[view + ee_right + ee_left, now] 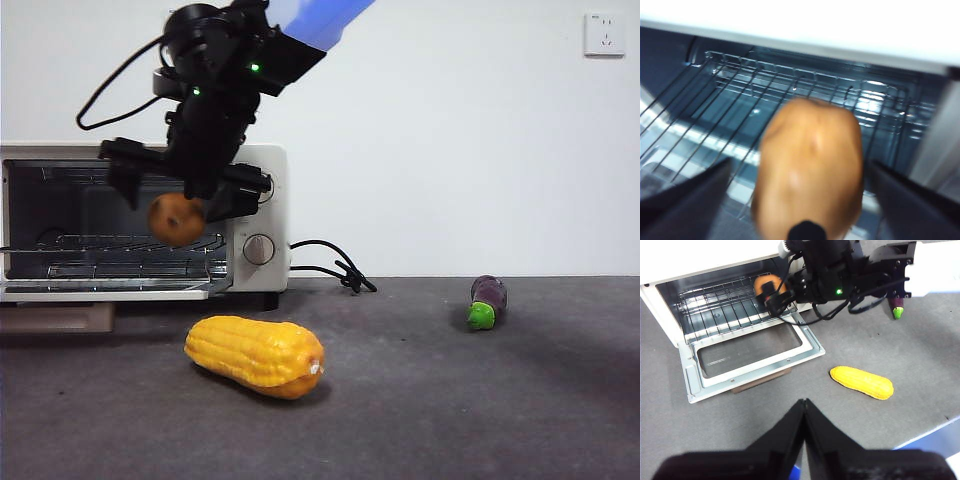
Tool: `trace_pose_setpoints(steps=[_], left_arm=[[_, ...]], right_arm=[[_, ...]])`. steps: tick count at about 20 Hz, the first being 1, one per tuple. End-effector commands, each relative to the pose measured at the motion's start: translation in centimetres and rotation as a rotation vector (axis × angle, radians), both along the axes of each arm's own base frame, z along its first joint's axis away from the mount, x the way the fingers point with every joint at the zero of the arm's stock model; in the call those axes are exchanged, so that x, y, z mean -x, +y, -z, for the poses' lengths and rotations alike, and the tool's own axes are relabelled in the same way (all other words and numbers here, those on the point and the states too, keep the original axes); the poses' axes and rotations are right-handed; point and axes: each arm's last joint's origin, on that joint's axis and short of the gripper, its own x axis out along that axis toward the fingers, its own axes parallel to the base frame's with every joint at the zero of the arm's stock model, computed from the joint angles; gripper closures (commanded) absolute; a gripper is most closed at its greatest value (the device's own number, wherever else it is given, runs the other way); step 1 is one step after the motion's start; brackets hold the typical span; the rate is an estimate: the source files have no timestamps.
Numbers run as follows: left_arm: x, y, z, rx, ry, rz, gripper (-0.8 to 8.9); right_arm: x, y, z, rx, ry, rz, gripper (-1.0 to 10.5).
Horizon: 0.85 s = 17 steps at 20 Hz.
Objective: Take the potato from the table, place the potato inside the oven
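The right gripper's (178, 200) jaws stand wide apart, and its wrist view shows a gap on each side between them and the potato (177, 219). The potato sits between and just below the jaw tips, touching neither as far as the blur allows, at the open mouth of the oven (262, 170) above the wire rack (740, 95). That wrist view is smeared, and a dark rounded part covers the potato's lower edge. In the front view the arm hides part of the oven's control panel; one knob (258, 249) shows. The door (690, 375) lies folded down.

On the table (480, 400), a corn cob (256, 355) lies at 5 o'clock from the potato and an eggplant (487, 300) at 4 o'clock, well apart.

The left gripper (804, 402) waits high above the table, jaws pressed together on nothing.
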Motion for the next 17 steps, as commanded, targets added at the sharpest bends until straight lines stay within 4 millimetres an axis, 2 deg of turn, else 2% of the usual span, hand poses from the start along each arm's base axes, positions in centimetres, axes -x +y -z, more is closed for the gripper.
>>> trace_pose_setpoints(steps=[1, 4, 8, 13, 17], left_arm=[[-0.1, 0.0, 0.0, -0.009, -0.006, 0.009, 8.19], [-0.1, 0.0, 0.0, -0.009, -0.006, 0.016, 8.18], [-0.1, 0.0, 0.0, -0.008, -0.006, 0.018, 8.18], [-0.1, 0.0, 0.0, -0.012, -0.006, 0.013, 8.19], [-1.7, 0.3, 0.0, -0.158, 0.006, -0.176, 8.19]], right_arm=[[0.2, 0.3, 1.3, 0.026, 0.033, -0.005, 2.8], [1.0, 0.4, 0.2, 0.077, 0.097, -0.033, 2.8], [2.5, 0.5, -2.6, 0.17, 0.171, -0.04, 2.8], [5.9, 0.4, -7.5, 0.288, 0.242, -0.093, 2.9], [9.6, -1.7, -12.1, 0.515, 0.228, -0.101, 2.9]])
